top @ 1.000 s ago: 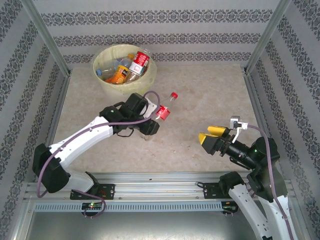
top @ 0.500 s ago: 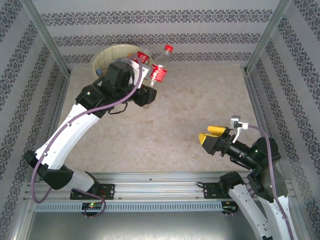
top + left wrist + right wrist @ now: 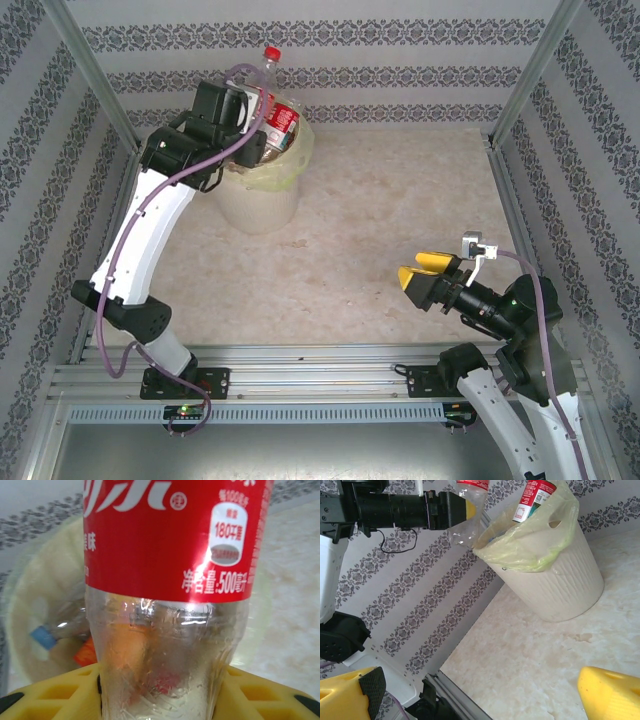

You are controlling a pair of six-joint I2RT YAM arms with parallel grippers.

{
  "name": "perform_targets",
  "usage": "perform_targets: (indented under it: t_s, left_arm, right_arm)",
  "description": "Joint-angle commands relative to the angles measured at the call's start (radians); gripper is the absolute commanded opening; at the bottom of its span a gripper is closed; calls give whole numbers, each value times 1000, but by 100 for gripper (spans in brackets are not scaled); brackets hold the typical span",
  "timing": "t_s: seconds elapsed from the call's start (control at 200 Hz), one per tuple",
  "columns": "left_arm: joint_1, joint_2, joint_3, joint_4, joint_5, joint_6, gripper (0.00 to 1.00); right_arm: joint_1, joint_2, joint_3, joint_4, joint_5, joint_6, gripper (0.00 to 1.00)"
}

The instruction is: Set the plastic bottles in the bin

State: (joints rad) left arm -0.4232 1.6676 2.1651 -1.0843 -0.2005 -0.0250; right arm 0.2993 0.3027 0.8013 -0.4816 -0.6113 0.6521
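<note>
left tool [image 3: 252, 105] pinches a plastic bottle [image 3: 265, 72] by its clear lower body, just under the red label, with one yellow finger [image 3: 50, 692] pressed on each side. it holds the bottle up in the air above the bin [image 3: 262, 205], red cap pointing to the far wall and away from the arm. the bottle's clear bottom end hangs over the near-left part of the rim, as the right wrist view shows it [image 3: 467, 515] beside the pale yellow bag. the bin stands at the far left corner of the counter [image 3: 400, 190], close to the patterned wall. inside it another bottle [image 3: 283, 122] with a red label stands up above the rim, and the left wrist view looks past the held bottle down at a blue cap [image 3: 42, 637] and something orange low in the bag. right tool [image 3: 410, 270] hangs over the near right part of the counter, well apart from the bin, its yellow fingers spread wide with nothing between them.
</note>
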Motion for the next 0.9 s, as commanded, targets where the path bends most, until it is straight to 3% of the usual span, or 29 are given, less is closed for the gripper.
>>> perform_targets:
  t_s: [0.0, 0.295, 0.515, 0.894]
  left_arm:
    - [25, 27, 51, -71, -113, 46, 52]
    - [97, 141, 164, -109, -154, 93, 54]
    - [141, 210, 200, -108, -124, 97, 54]
    - [173, 267, 215, -123, -85, 79, 65]
  right_arm:
    - [11, -3, 13, 5, -4, -11, 98]
    - [11, -3, 10, 3, -1, -11, 98]
    - [12, -8, 10, -12, 4, -14, 98]
    - [11, -5, 9, -18, 10, -19, 98]
